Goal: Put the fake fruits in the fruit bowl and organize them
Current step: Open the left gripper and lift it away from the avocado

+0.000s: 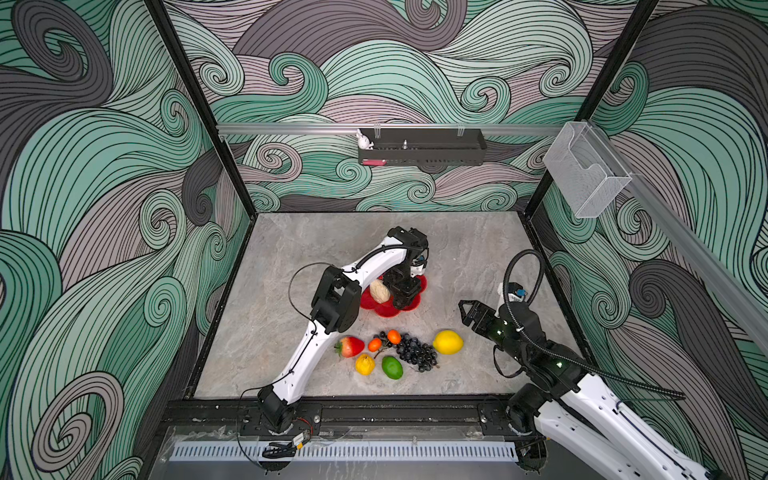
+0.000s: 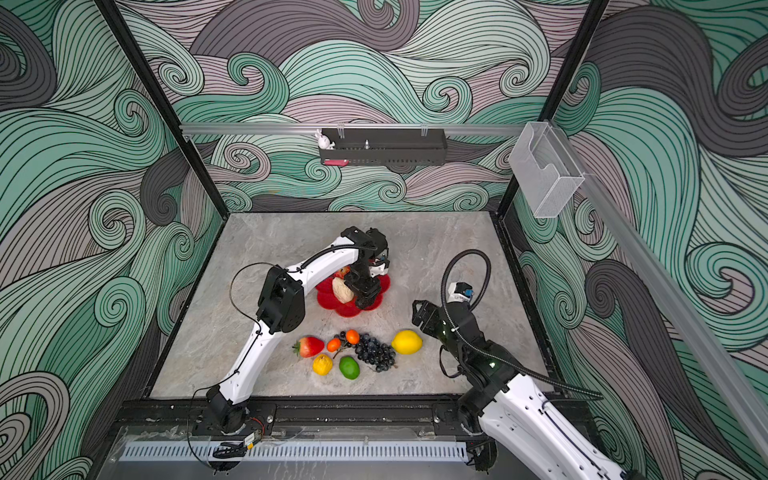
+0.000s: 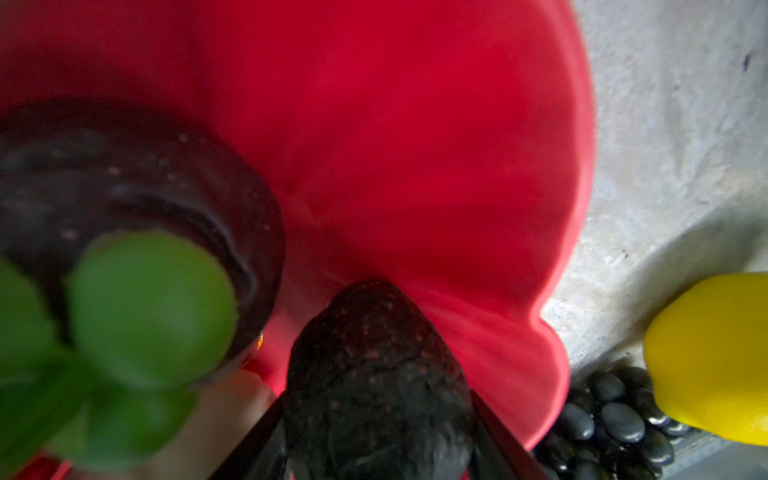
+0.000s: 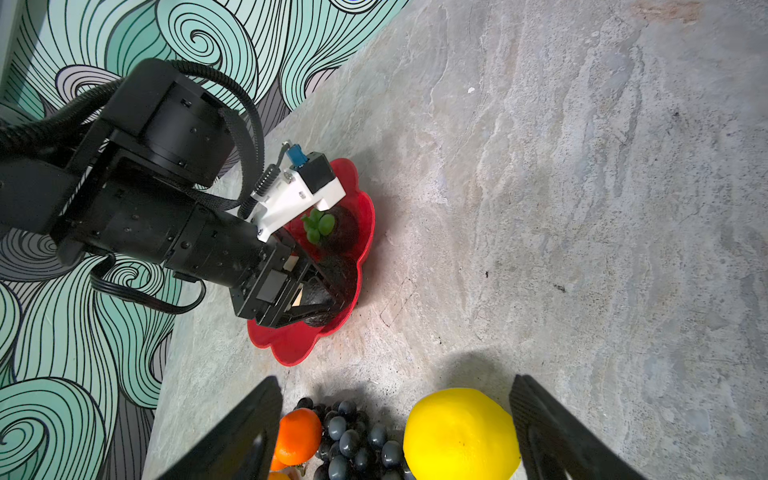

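Note:
The red flower-shaped fruit bowl (image 1: 372, 308) (image 3: 415, 145) (image 4: 299, 345) sits mid-table. My left gripper (image 1: 405, 298) (image 3: 378, 415) reaches down into it, its fingers around a dark brown bumpy fruit (image 3: 374, 365) (image 4: 320, 297). A dark fruit with green leaves (image 3: 124, 195) (image 4: 336, 230) and a cream piece (image 1: 379, 291) lie in the bowl. In front on the table lie a strawberry (image 1: 350, 346), two small oranges (image 1: 394, 336), a grape bunch (image 1: 415, 353), a lemon (image 1: 448, 342) (image 4: 459, 436), a small yellow fruit (image 1: 365, 364) and a lime (image 1: 392, 367). My right gripper (image 1: 467, 313) (image 4: 395, 380) hovers open just right of the lemon.
The left arm's elbow (image 1: 336, 301) hangs above the table left of the bowl. On the back rail hang a black tray (image 1: 422, 151) and a white rabbit figure (image 1: 364, 140). A silvery wire-mesh basket (image 1: 586, 170) is mounted on the right wall.

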You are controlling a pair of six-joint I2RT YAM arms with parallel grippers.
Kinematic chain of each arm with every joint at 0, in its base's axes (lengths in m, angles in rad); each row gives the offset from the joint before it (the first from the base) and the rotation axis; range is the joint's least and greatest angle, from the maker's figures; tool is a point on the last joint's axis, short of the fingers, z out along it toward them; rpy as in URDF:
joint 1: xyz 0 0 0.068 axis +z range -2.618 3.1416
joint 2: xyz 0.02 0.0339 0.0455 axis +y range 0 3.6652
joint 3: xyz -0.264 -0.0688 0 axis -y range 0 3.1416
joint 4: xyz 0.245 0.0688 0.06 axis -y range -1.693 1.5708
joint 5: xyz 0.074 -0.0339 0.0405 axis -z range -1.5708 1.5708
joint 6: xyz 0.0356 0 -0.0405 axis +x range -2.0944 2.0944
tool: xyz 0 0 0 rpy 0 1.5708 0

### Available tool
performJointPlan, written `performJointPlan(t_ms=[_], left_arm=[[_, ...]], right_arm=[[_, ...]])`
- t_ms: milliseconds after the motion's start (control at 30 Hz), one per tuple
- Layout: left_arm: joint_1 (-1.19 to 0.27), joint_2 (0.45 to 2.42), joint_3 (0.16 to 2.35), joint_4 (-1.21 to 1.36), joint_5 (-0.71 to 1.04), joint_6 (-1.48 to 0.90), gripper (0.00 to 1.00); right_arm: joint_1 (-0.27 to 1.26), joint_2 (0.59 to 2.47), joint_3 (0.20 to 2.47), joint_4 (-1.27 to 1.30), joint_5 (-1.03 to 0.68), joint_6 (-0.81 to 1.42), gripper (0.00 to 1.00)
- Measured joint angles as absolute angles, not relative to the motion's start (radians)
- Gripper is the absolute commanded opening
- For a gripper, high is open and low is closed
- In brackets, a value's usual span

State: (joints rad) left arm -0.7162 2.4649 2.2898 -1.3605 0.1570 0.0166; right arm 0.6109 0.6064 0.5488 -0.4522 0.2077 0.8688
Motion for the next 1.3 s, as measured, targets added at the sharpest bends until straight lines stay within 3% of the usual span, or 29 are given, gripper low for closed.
performJointPlan(t_ms=[933,1300], left_arm=[[-0.717,2.462,2.290,-1.330,0.053,-0.038,0.66],[-0.720,2.329,2.226,-1.293,0.087,-0.049,0.68]], right_arm=[[0.606,0.619,0.547,-0.445,0.200,0.868,0.87],[0.605,0.662,0.547,-0.459,0.158,0.829,0.88]])
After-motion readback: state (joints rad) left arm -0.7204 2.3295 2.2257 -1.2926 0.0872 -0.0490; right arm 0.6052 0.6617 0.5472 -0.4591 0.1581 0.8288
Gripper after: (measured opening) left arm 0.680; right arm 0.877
